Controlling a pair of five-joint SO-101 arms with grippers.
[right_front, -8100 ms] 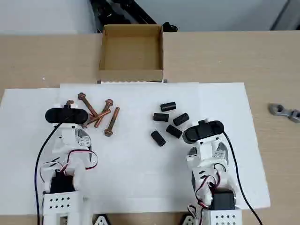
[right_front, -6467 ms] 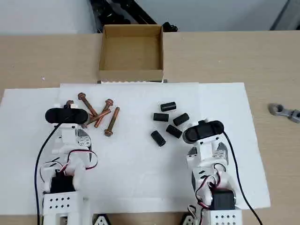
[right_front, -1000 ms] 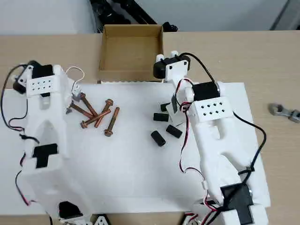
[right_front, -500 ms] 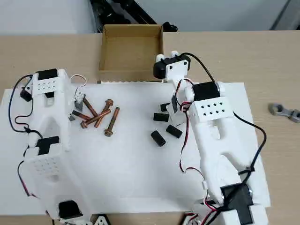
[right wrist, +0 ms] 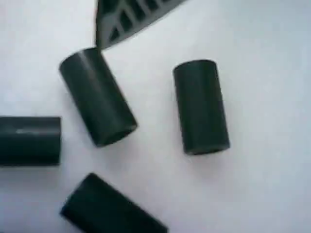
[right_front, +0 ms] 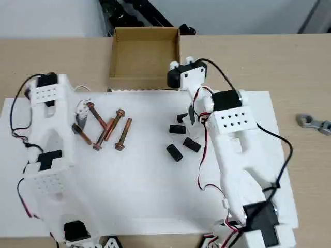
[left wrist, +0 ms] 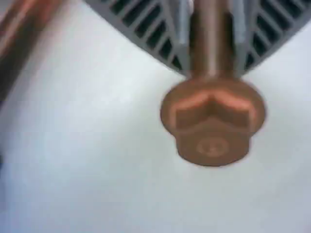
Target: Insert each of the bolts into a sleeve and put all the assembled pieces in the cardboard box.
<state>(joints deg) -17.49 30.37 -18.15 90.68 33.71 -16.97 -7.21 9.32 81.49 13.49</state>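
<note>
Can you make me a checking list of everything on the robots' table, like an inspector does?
Surface: wooden table under a white sheet.
Job's things: cardboard box empty; loose bolts on the sheet; five black sleeves lying loose, none seen holding a bolt.
Clutter: small metal tool near the table's edge.
Grippers: left gripper jaws shut on a bolt; right gripper over the sleeves.
Cables: black cable and red-white wires on the arms.
Surroundings: dark equipment behind the box.

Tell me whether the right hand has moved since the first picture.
Yes. The right hand has moved forward, closer to the cardboard box, and now hangs over the sleeves.
</note>
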